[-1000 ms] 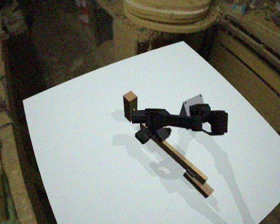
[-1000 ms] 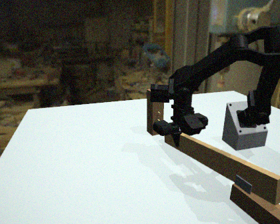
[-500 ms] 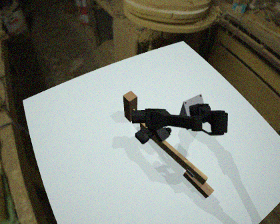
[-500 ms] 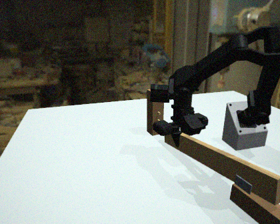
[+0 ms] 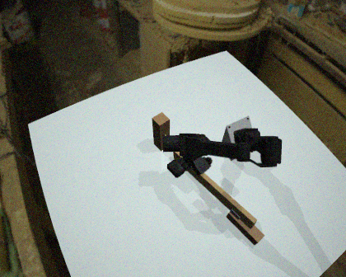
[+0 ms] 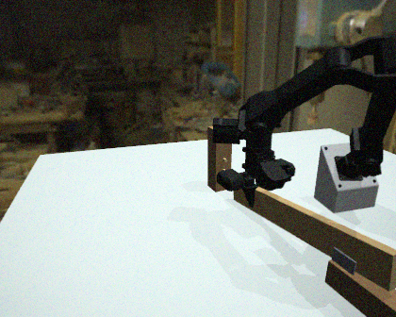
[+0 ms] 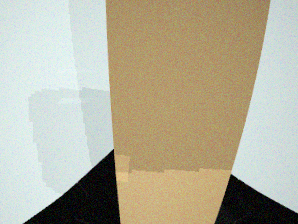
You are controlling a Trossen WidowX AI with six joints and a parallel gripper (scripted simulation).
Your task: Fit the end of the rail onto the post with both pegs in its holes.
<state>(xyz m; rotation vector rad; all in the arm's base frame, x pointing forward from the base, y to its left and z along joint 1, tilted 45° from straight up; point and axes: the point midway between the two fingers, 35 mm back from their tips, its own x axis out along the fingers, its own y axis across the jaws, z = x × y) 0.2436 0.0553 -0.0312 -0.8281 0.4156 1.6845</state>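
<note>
The long wooden rail (image 5: 221,191) (image 6: 307,219) (image 7: 180,90) slants up from its near end, low at the table, to its far end in the dark bracket (image 5: 235,213) (image 6: 344,260) on the footboard block (image 5: 257,237) (image 6: 359,288). The short post (image 5: 161,129) (image 6: 213,160) stands upright, a small gap from the rail's near end. Two pegs show on it; the upper peg (image 6: 224,160) is clearer. My gripper (image 6: 253,194) (image 7: 152,153) points down, shut on the rail near that end, a finger on each side. The holes are hidden.
A grey wedge-shaped block (image 5: 236,125) (image 6: 345,193) stands on the white table (image 5: 95,136) (image 6: 105,226) behind the rail, with the arm's base against its sloping face. The wrist housing hangs close to the post's top. Arm shadows fall around the rail.
</note>
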